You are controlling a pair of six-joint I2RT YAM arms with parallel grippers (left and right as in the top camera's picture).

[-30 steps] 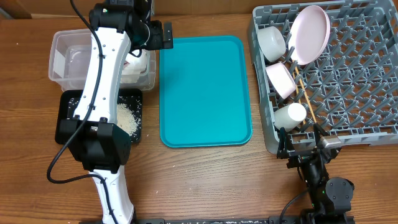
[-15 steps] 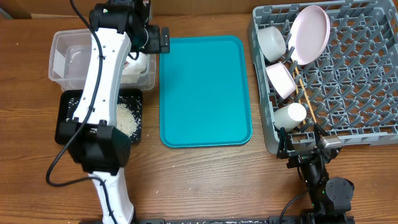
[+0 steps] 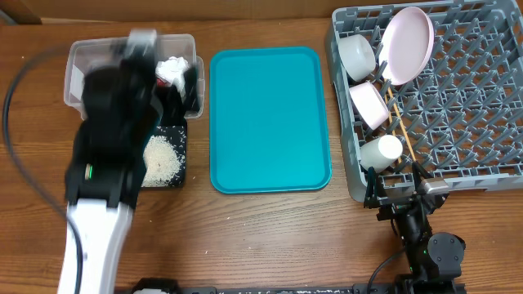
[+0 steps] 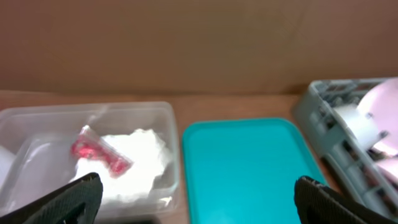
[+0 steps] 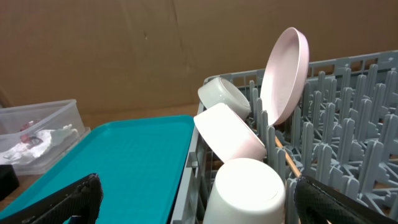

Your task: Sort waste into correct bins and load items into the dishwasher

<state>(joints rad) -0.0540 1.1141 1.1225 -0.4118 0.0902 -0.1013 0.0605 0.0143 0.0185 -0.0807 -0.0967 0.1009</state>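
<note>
Wrapper on napkin in clear tub, desk's far-left corner: plain only in left wrist view. Rice in black tray: overhead only. Left gripper, right gripper: fingers spread, empty.

**Free room**
- Teal tray: flat, low-rimmed, nothing on it; open from above across its whole face.
- Wooden table in front of the teal tray: open strip.
- Right of the teal tray: narrow gap of table before the rack.

**Obstacles**
- Left of the teal tray, just beside its edge: clear tub with upright walls, holding a napkin and a red wrapper. The black tray of rice sits at the front half.
- Left arm, blurred, overhangs both.
- Right of the teal tray: dish rack with a raised wall and upright pegs. Its nearest column is filled by the rear bowl, plate, front bowl, cup and chopsticks.
- Right-front of the teal tray: right arm by the rack's corner.
</note>
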